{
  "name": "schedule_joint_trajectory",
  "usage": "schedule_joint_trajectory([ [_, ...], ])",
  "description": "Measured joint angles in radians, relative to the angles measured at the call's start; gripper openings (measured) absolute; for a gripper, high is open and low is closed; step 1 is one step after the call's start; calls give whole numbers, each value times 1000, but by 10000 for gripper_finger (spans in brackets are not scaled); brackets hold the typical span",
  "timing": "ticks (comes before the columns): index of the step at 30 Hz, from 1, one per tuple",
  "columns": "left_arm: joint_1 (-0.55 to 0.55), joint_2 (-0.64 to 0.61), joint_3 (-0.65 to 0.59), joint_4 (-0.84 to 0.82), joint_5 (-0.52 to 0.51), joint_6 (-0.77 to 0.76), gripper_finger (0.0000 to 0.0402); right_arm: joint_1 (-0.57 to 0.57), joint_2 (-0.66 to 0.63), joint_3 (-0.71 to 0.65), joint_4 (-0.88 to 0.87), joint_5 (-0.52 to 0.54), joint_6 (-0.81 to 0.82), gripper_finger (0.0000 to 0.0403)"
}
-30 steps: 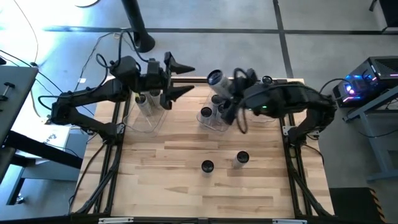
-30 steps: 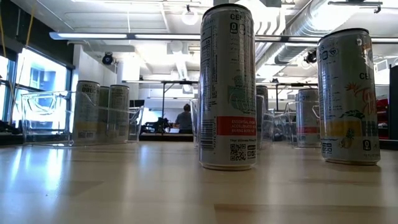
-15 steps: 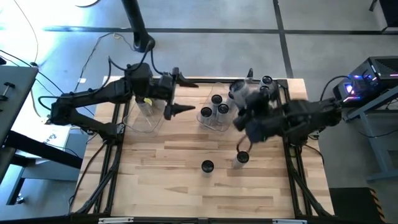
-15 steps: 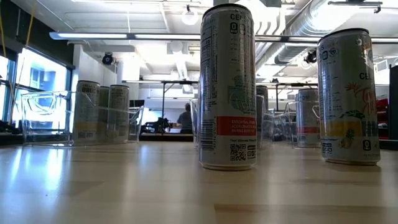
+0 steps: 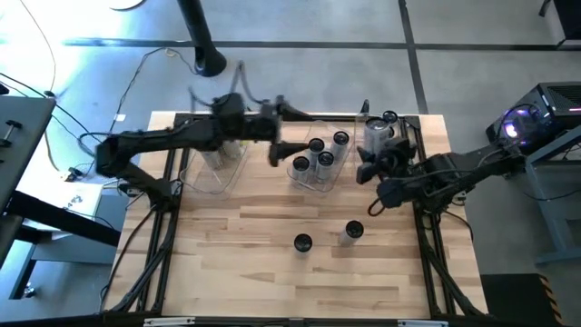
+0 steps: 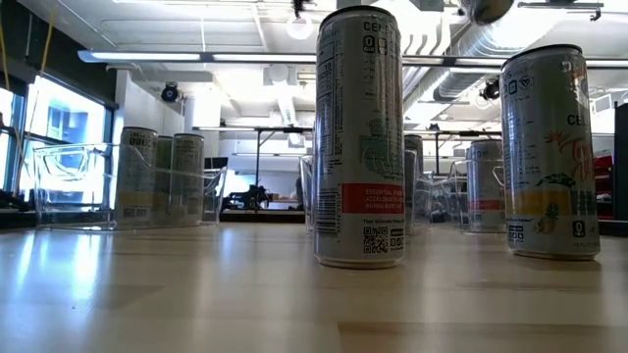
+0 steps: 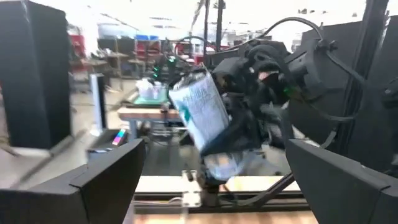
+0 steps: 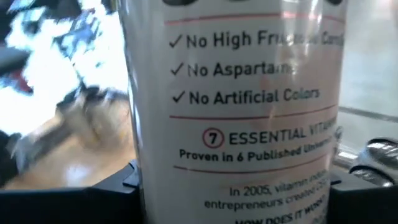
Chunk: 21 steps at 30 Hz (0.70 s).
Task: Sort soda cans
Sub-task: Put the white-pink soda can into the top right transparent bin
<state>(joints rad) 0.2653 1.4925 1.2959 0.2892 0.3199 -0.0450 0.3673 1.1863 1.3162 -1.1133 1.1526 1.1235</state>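
Observation:
My right gripper (image 5: 374, 153) is shut on one soda can (image 5: 376, 136) in the air near the table's far right; the can fills the right wrist view (image 8: 236, 112). My left gripper (image 5: 298, 132) hangs open over the far middle and faces that can (image 7: 200, 115), its fingers wide apart (image 7: 211, 186) and touching nothing. Two cans stand upright on the wood (image 5: 302, 242) (image 5: 352, 232), tall in the low view (image 6: 359, 137) (image 6: 549, 152). Several cans stand in the middle clear bin (image 5: 318, 177). More cans stand in the left clear bin (image 5: 218, 173). My right gripper pinches the can's printed side wall (image 8: 149, 168) between its two fingers (image 8: 118, 183), which lie across the can. The fingers reach in from the table's right side. The can is lifted clear of the table and tilted, as the left wrist view shows.
The three clear bins stand side by side along the far edge. The two loose cans stand in the near middle with bare wood (image 5: 227, 254) around them. Dark frame rails run along the table's left and right edges, and equipment (image 5: 536, 118) stands off the right side.
My right gripper has carried its can from above the middle bin toward the table's right edge and downward, rolling, so the can now shows its side and sits tilted. My left gripper has moved toward the table's right, from over the left bin to beside the middle bin.

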Motion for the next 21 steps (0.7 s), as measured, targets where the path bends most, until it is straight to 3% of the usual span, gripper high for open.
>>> schedule_joint_trajectory([
  [6, 36, 272, 287, -1, 225, -80, 382, -57, -151, -115, 202, -171, -321, 221],
  [14, 73, 507, 644, -80, 224, -129, 381, -112, -332, -136, 242, -293, -572, 221],
  [21, 83, 545, 697, -92, 219, -107, 381, -155, -397, -136, 247, -371, -666, 221],
])
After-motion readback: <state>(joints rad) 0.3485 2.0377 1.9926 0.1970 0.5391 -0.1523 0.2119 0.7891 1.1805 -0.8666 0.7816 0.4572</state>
